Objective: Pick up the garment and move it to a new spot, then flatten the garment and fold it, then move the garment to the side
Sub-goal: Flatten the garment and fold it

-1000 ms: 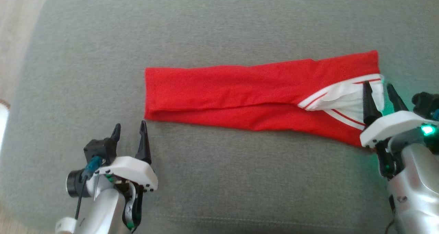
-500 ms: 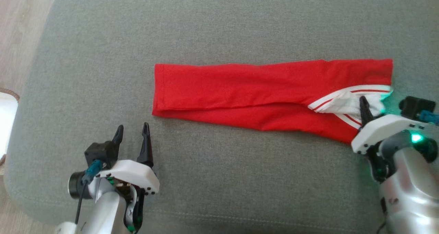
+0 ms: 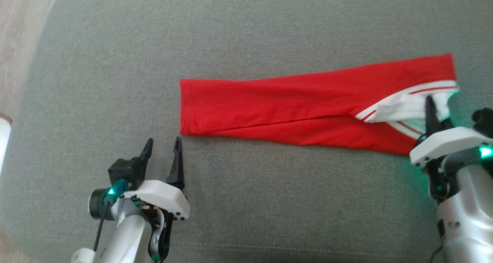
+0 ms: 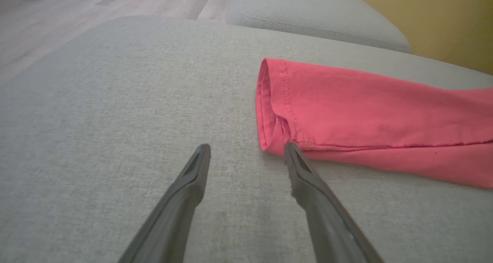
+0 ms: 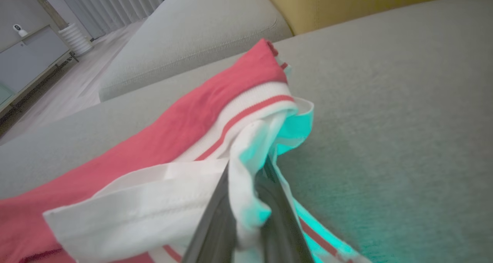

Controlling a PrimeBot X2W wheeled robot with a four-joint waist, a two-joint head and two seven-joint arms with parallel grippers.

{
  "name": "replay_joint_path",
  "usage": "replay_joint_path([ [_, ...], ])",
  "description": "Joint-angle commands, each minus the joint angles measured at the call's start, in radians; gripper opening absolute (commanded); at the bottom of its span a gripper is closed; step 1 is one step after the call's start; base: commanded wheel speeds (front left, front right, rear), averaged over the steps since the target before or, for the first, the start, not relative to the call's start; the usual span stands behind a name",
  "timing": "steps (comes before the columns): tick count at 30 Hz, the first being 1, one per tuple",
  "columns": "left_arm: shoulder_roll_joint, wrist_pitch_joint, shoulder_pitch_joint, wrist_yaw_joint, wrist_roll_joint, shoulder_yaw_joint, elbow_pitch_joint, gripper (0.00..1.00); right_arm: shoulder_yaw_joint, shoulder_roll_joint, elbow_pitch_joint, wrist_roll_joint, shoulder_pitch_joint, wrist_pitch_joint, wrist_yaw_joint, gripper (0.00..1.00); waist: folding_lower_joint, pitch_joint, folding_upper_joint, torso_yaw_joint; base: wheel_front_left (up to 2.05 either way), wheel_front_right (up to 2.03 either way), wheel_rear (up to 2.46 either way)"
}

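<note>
Right wrist view: right end effector (image 5: 246, 166) clamps the red garment (image 5: 215, 101) by its white striped band (image 5: 246, 109), likely for the next fold. Garment lies long on the grey cushion (image 3: 269, 201); left end effector (image 3: 163, 139), spread wide, hovers just beside its opposite hem, apparently ready to grab.

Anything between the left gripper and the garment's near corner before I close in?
Nothing visible. Only bare grey cushion separates the open left gripper from the red garment. The right gripper is shut on its white striped end.
</note>
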Motion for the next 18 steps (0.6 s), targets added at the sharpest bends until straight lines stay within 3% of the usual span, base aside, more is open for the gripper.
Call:
replay_joint_path([
  [1,0.008,-0.012,-0.017,0.002,-0.005,0.025,-0.032,1.0,0.014,-0.022,-0.044,0.004,-0.02,-0.014,0.007,0.0,0.0,-0.009,0.0,-0.008,0.0,0.0,0.0],
  [10,0.008,-0.012,-0.008,0.002,-0.021,-0.015,-0.021,1.0,0.202,0.021,-0.234,0.074,0.021,0.035,0.007,0.0,0.0,-0.048,0.0,-0.015,0.0,0.0,0.0],
  [18,0.008,-0.012,-0.002,0.004,-0.044,-0.066,-0.022,1.0,0.411,0.053,-0.364,0.142,0.059,0.135,0.007,0.0,0.0,-0.059,0.0,0.066,0.0,0.0,0.0],
])
